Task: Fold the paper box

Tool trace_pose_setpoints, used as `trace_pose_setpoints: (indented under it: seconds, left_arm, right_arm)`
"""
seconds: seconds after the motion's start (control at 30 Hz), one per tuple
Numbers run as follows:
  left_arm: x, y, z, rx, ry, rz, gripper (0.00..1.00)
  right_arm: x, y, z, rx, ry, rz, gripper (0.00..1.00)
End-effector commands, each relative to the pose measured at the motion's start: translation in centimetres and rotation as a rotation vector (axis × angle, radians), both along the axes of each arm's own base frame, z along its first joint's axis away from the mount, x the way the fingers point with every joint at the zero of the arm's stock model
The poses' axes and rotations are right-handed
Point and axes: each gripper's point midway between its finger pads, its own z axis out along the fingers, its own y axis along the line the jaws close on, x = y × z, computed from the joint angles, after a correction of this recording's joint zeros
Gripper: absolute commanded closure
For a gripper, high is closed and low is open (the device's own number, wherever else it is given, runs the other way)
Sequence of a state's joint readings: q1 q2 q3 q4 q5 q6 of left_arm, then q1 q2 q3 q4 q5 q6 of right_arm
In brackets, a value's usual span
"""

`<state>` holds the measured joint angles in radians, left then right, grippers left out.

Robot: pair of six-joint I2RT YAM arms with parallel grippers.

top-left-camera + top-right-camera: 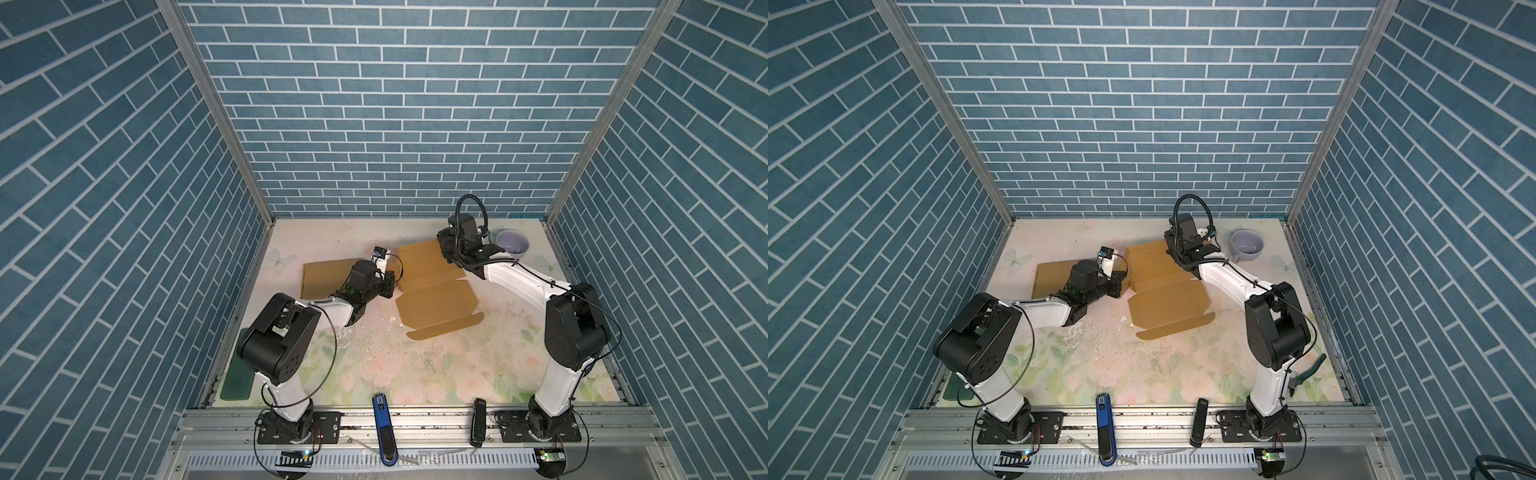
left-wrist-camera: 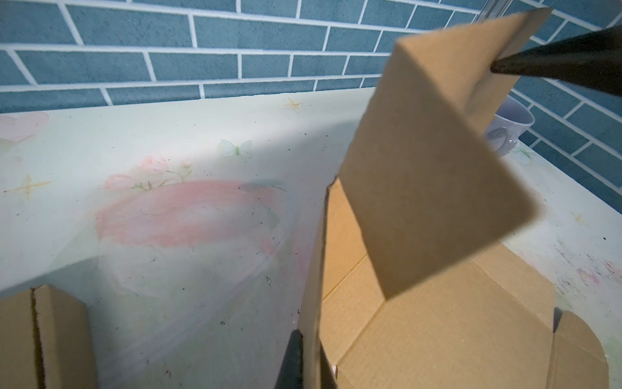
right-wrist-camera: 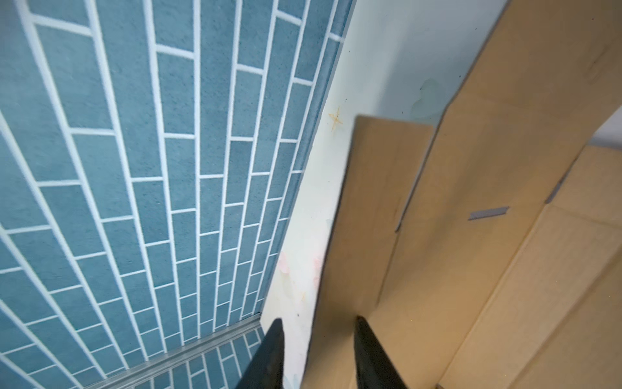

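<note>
**Both top views:** your left arm lies low, reaching to centre frame. The left gripper (image 1: 388, 286) (image 1: 1117, 286) sits at the left edge of the paper box (image 1: 436, 303) (image 1: 1167, 307), above the table (image 1: 415, 374).
Your right arm bends in from the right, with the right gripper (image 1: 445, 249) (image 1: 1172, 246) at the box's far corner.

**Left wrist view:** left gripper (image 2: 308, 340) clenched on a raised box wall (image 2: 309, 269), bottom centre.

**Right wrist view:** fingers (image 3: 269, 357) apart, straddling a flap (image 3: 370, 202) edge, not pinching.

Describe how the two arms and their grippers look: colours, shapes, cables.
The left arm and right arm look alike: white tapered links between bulky, rounded black joint housings, on black base plates. A thin black cable loops along each; the right one also carries a ribbed black hose. The left gripper and right gripper have black, wedge-shaped fingers.
</note>
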<state>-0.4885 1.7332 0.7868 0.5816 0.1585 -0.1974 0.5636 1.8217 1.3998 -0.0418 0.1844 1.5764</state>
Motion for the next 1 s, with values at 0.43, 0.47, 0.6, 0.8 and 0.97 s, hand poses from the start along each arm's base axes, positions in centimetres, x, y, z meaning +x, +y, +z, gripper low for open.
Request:
trace_pose_setpoints:
  seconds: [0.43,0.47,0.6,0.8,0.97]
  left_arm:
    - [0.6,-0.5,-0.2,0.008,0.01,-0.019,1.0]
    - [0.6,-0.5,-0.1,0.008,0.01,-0.019,1.0]
    - [0.7,-0.5,0.1,0.009,0.008,-0.014,1.0]
    - [1.0,-0.4,0.4,0.016,0.007,-0.005,1.0]
    - [1.4,-0.3,0.2,0.02,0.017,0.01,1.0]
  right_arm:
    - [-0.6,0.8,-3.4,0.046,0.052,0.017,0.68]
    - [-0.7,0.9,-3.6,0.049,0.058,0.021,0.68]
    - [-1.0,1.4,-4.3,0.056,0.077,0.033,0.69]
    - [-2.0,1.0,-5.5,0.057,0.081,0.023,0.88]
    - [-3.0,0.6,-6.3,0.052,0.086,0.03,0.96]
